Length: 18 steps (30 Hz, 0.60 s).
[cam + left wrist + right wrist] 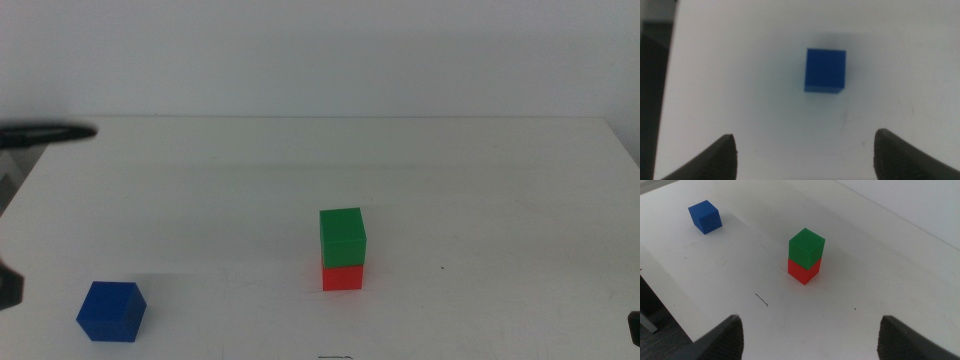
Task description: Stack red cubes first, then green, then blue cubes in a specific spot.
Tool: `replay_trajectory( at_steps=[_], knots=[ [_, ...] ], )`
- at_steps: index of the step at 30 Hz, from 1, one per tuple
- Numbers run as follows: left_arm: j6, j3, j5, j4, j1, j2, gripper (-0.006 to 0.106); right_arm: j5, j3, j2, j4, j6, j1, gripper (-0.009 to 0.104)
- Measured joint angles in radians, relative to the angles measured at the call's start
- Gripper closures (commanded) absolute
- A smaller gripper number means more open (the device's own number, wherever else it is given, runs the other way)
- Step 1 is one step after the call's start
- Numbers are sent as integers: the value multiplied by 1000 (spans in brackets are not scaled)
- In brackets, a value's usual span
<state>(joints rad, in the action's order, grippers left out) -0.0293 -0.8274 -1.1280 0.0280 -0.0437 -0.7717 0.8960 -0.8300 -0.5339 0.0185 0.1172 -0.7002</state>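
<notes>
Looking down, we saw the left gripper point(805, 152) spread wide, empty, above the blue cube point(825, 70), lying flat, slightly rotated, near the table's point(480, 180) front-left. Green cube point(342, 237) sat squarely on red cube point(342, 276) mid-table. Right gripper point(810, 337) gaped wide, empty.

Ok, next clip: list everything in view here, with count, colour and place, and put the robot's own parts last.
green cube: one, green, on top of the red cube, mid-table
red cube: one, red, on the table under the green cube
blue cube: one, blue, alone on the table near its front left corner
table: one, white
left gripper: one, dark jaws open, above the blue cube
right gripper: one, dark jaws open, back from the stack, facing it
</notes>
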Motion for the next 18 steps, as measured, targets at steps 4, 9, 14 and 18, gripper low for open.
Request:
replay_trajectory(
  at_steps=[4,9,14,18],
  knots=[
    [0,-65,-34,11,0,-136,7,0,0,0,0,0,0,1],
    [-58,-69,-20,21,0,-309,7,0,0,0,0,0,0,1],
    [-128,-69,33,107,0,-473,7,0,0,0,0,0,0,1],
    [-138,-69,92,103,24,-568,7,0,0,0,0,0,0,1]
  ],
)
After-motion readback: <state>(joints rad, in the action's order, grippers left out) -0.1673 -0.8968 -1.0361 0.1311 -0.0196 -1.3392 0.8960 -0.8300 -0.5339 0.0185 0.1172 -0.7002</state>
